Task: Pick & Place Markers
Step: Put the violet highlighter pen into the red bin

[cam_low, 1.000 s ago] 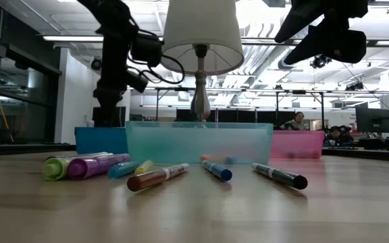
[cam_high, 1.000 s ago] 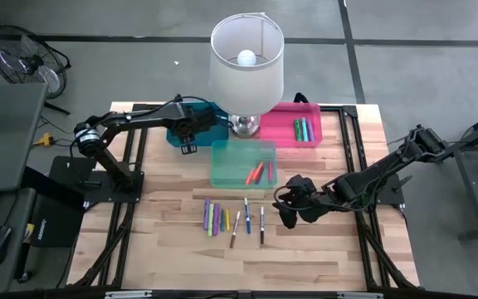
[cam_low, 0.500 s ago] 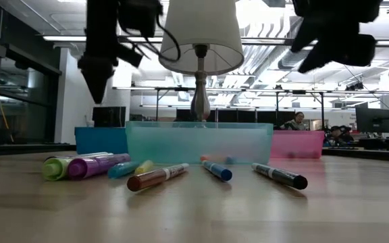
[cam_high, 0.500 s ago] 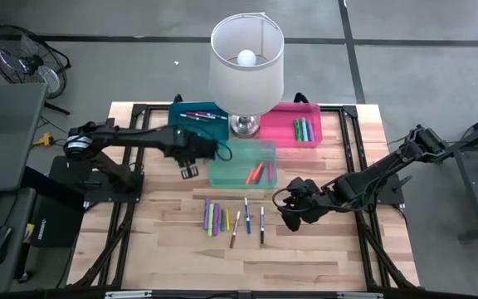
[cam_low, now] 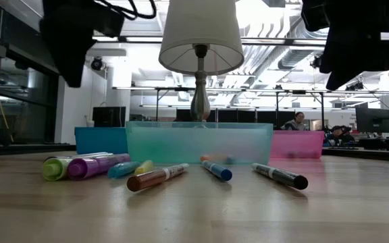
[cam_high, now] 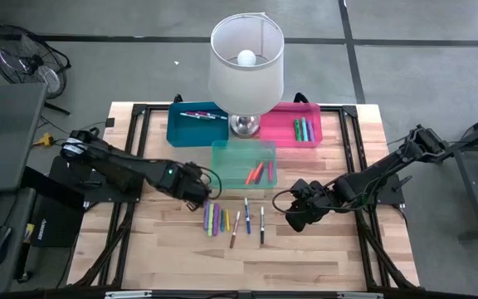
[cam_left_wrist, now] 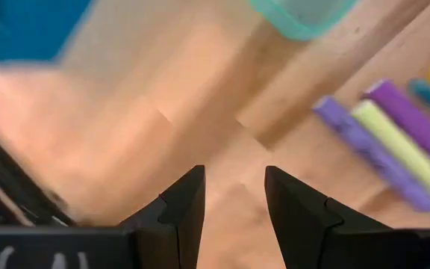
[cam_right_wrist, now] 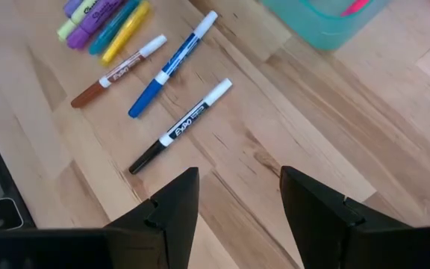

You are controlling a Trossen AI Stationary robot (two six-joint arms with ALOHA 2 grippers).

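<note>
Several markers (cam_high: 232,219) lie flat in a row on the wooden table, near the middle: purple (cam_left_wrist: 409,119), yellow-green (cam_left_wrist: 398,146), teal, yellow, brown (cam_right_wrist: 118,71), blue (cam_right_wrist: 172,66) and black (cam_right_wrist: 181,125). My left gripper (cam_high: 199,193) hangs open above bare table just left of the row's purple end, its fingers (cam_left_wrist: 234,175) with nothing between them. My right gripper (cam_high: 292,220) hangs open right of the black marker, pointing down at bare wood (cam_right_wrist: 237,175). In the low view both grippers show high above the markers, left (cam_low: 71,64) and right (cam_low: 350,67).
A green bin (cam_high: 243,163) with orange and red markers stands just behind the row. Behind it are a blue bin (cam_high: 196,124) and a pink bin (cam_high: 292,124), each with markers, and a lamp (cam_high: 247,58) between them. Bare table lies toward the near edge.
My left gripper has swung from above the blue bin toward the near edge, ending beside the purple end of the marker row, and its wrist has rolled. My right gripper has stayed in place and tipped to point more steeply down. The markers on the table have not moved.
</note>
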